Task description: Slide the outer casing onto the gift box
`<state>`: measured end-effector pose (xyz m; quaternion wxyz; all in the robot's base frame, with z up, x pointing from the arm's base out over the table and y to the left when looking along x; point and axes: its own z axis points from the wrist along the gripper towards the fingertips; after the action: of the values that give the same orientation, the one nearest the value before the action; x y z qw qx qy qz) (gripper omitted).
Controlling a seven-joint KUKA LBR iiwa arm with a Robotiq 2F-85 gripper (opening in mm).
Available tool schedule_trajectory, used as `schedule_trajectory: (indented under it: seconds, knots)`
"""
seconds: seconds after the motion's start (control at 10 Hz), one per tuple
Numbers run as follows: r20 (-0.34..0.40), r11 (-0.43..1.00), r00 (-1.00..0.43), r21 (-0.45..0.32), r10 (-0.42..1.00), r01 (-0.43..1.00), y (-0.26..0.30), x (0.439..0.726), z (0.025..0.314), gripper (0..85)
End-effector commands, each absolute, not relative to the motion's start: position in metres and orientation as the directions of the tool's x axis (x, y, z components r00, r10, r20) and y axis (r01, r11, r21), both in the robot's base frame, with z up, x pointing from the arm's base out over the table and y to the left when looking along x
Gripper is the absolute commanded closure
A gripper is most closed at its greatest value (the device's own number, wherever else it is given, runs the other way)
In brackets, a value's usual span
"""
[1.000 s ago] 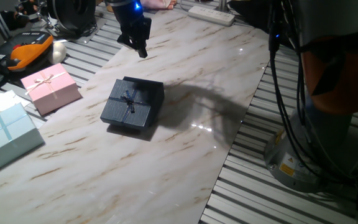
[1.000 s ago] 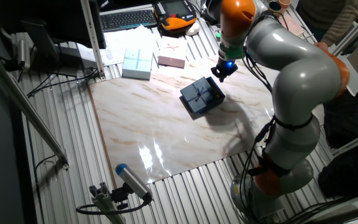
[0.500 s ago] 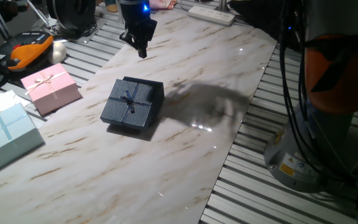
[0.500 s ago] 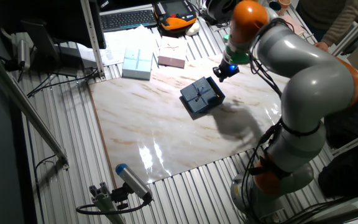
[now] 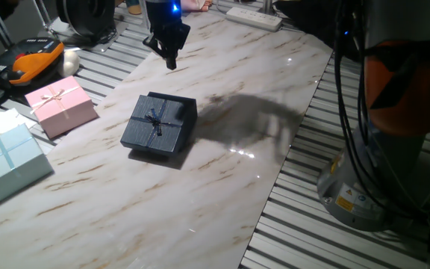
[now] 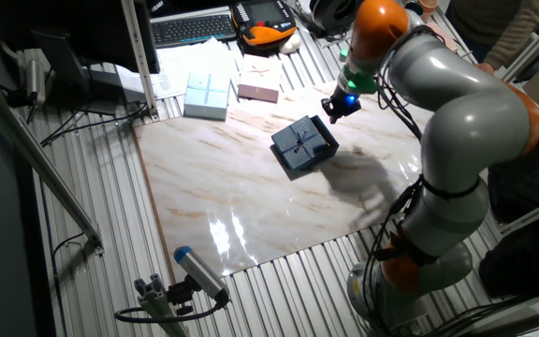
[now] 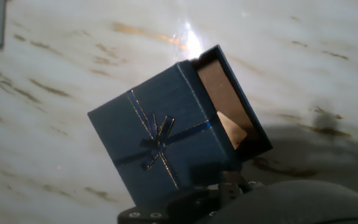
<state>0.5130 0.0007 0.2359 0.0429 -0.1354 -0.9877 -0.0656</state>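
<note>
While the two-finger gripper [image 5: 172, 63] hangs above the far part of the table, its dark fingers look drawn close together with nothing between them, though the gap is too small to judge with certainty. It hovers beyond the flat square dark navy gift box [image 5: 154, 125], apart from it. That box, matte cardboard with a thin ribbon cross and a small bow, lies near the middle of the marble-patterned table top [image 5: 222, 179]. Tucked under its ribboned lid sits the plain, very dark bottom of the box, an open square cardboard tray. From the hand view the lid shows gold-edged ribbon, and the box bottom [image 7: 253, 134] reveals an open mouth with a raw brown cardboard interior; the two are touching, the lid lying askew on top of the open bottom.

The table top is glossy, cream with tan veins, and catches bright reflections. Around it runs a ribbed grey metal platform [image 5: 334, 239]. On the near left side rest a pink bowed square box [image 5: 60, 104] and a larger pale blue box [image 5: 7, 161], both at the marble's edge. An orange-and-black device [image 5: 36, 60] and a white power strip [image 5: 254, 16] lie farther back. The other fixed view shows the grey-and-orange arm [image 6: 447, 122] arching over the table, with a keyboard [image 6: 193, 28] behind.
</note>
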Motion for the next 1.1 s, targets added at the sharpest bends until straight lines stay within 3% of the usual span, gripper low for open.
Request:
schedule_trajectory:
  seconds: [0.0,0.2,0.5,1.0]
  knots:
    - [0.089,0.956,-0.961,0.109,0.264,0.272,0.0,0.513,0.236,85.0]
    - [0.047,0.951,-0.956,0.097,0.291,0.294,0.0,0.513,0.236,85.0]
    - [0.062,0.932,-0.938,0.111,0.34,0.345,0.011,0.515,0.23,85.0]
    - [0.009,0.909,-0.912,0.077,0.41,0.41,0.054,0.514,0.201,85.0]
